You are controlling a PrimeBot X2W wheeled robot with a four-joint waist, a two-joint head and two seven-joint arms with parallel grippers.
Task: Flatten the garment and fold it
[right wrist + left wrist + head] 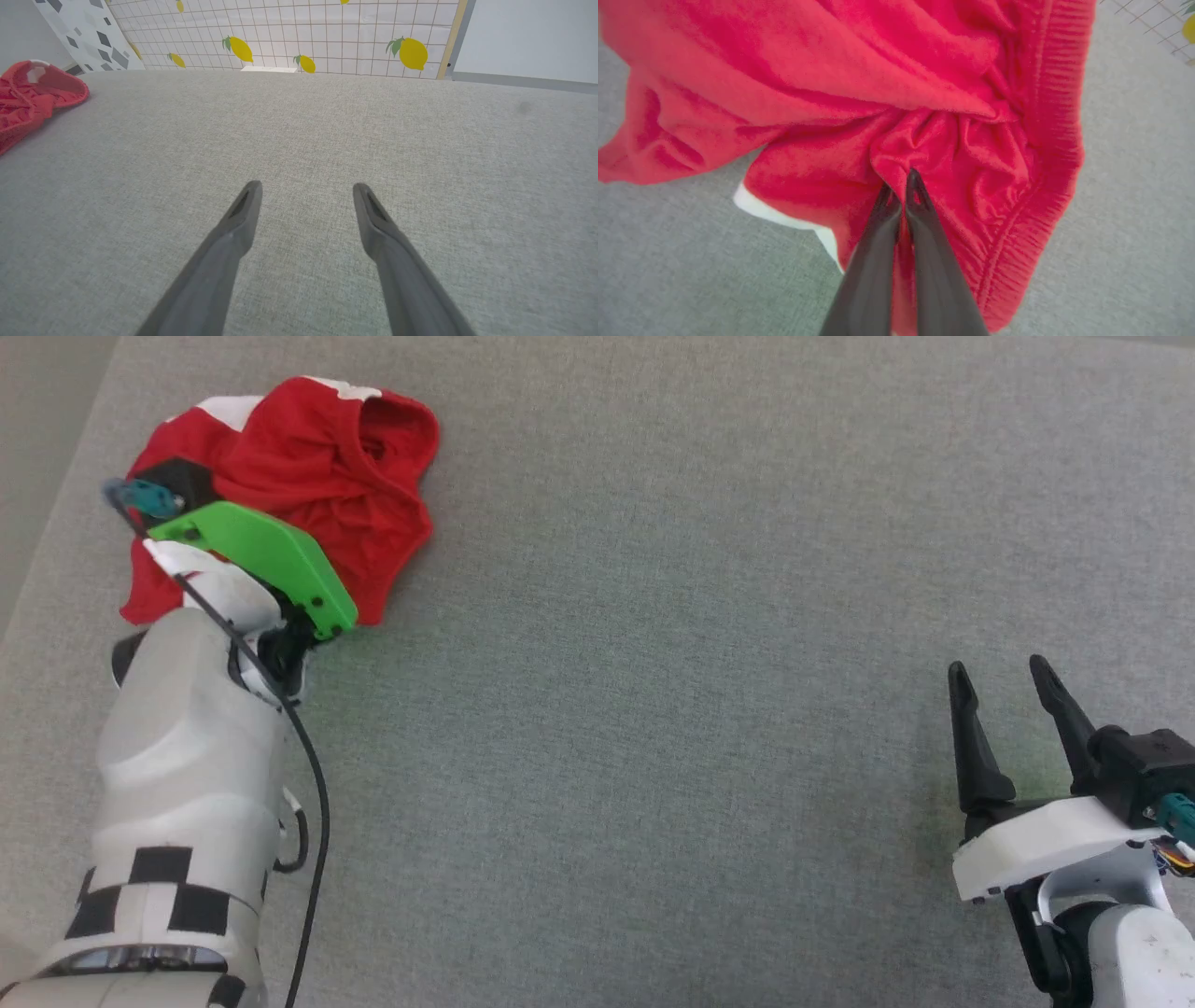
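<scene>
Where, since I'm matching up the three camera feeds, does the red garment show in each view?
Head view: garment at the upper left, crumpled, partly behind the left arm's green plate.
Left wrist view: garment across the top and middle, with the left gripper shut on a fold.
Right wrist view: garment at the far left edge, upper part.
Shared landmark: the grey fabric surface it lies on.

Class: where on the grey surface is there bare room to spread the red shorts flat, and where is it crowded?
Free: the grey surface between the shorts and the open right gripper, back to the lemon-print wall. Crowded: the far-left corner, where the left gripper pinches the bunched shorts.
</scene>
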